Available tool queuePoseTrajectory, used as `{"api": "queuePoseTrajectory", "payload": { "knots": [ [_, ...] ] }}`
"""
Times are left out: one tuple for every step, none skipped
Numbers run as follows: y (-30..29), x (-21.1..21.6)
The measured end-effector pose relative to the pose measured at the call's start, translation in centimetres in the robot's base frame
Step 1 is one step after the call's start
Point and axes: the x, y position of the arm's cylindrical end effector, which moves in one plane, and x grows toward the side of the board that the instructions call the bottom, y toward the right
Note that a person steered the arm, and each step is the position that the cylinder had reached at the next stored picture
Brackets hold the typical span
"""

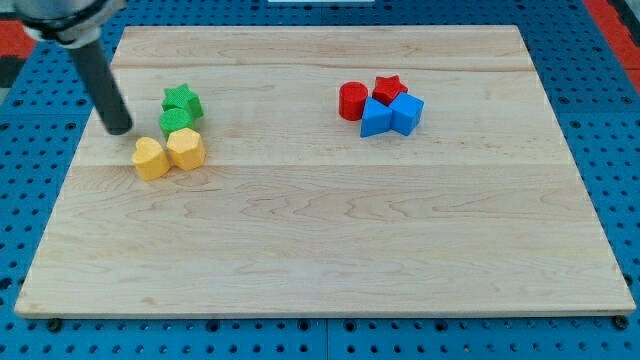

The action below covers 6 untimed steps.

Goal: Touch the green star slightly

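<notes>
One step: nudge my tip [119, 129] rightward only until it meets the green star [182, 99], then stop.
Hand: none, a bare rod, so nothing to open or close.
Green star: near my tip, to its right and slightly up on the table [330, 230].
Green block [176, 122]: touching the star's lower side; avoid it.

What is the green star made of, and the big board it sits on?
The green star looks like painted wood or maybe plastic: one solid, even colour with a dull sheen, so I cannot be sure which. The board looks like pale, unpainted wood: long grain lines and plank seams run across it. My tip stands on it, at the view's left of the star, not touching.
</notes>
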Motion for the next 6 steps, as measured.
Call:
{"api": "queuePoseTrajectory", "payload": {
  "knots": [
    [0.8, -1.1],
    [2.5, -2.3],
    [3.7, -2.4],
    [4.1, -2.9],
    [4.2, -3.2],
    [4.8, -3.2]
  ]
}}
